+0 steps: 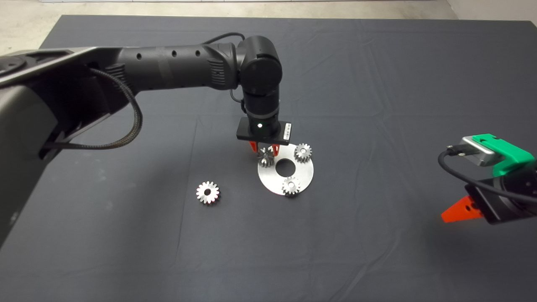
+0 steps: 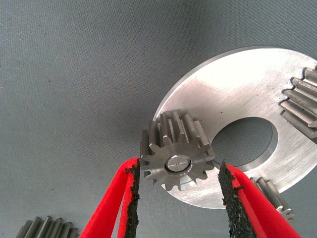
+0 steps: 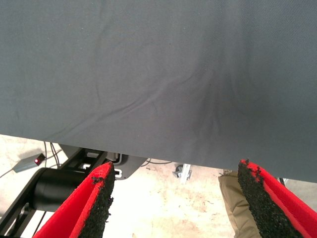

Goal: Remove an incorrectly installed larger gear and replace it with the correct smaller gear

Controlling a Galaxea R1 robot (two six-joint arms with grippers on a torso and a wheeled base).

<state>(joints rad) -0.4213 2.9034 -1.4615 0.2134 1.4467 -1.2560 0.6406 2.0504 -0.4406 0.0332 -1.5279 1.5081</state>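
Observation:
The smaller gear [image 1: 266, 157] sits on a pin at the left of a round silver plate [image 1: 308, 173]. In the left wrist view the gear [image 2: 177, 157] shows the pin's end in its bore. My left gripper [image 1: 264, 149] stands straight above it, its fingers open on either side of the gear [image 2: 179, 168], with narrow gaps to the teeth. The larger gear [image 1: 207, 193] lies flat on the mat to the left of the plate, and its edge shows in the left wrist view [image 2: 47, 229]. My right gripper [image 1: 457, 212] waits open at the lower right edge.
Two other small gears [image 1: 302, 152] [image 1: 290, 185] stand on the plate around its centre hole [image 1: 285, 167]. The right wrist view shows the mat's edge [image 3: 148, 153] and the floor beyond, with a black stand.

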